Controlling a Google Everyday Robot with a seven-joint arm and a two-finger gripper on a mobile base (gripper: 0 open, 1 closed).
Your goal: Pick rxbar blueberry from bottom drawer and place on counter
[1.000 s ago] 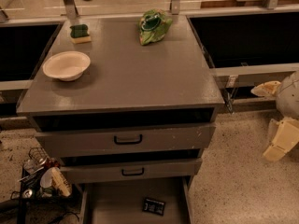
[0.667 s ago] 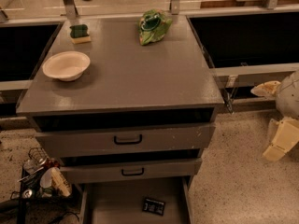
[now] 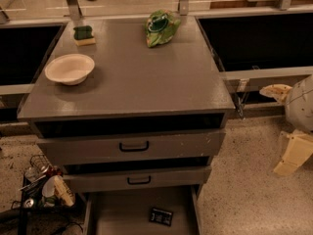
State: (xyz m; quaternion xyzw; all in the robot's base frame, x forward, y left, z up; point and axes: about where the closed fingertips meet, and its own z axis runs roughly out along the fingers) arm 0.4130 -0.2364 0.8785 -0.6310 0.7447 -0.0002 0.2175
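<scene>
The bowl (image 3: 70, 68) sits near the left edge of the counter (image 3: 146, 82). Below, the bottom drawer (image 3: 117, 214) is open; the rxbar blueberry (image 3: 161, 216) lies flat, apart from its walls. My gripper (image 3: 292, 152) hangs far right, over the floor; it is open.

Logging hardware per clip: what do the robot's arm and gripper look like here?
Only parts show, at the right edge beside the cabinet. The arm is a rounded pale grey-white shell; a tapered cream gripper finger juts toward the cabinet. The other finger, below it, is blocky and cream-yellow. A thin dark line and small dark dots are visible.
</scene>
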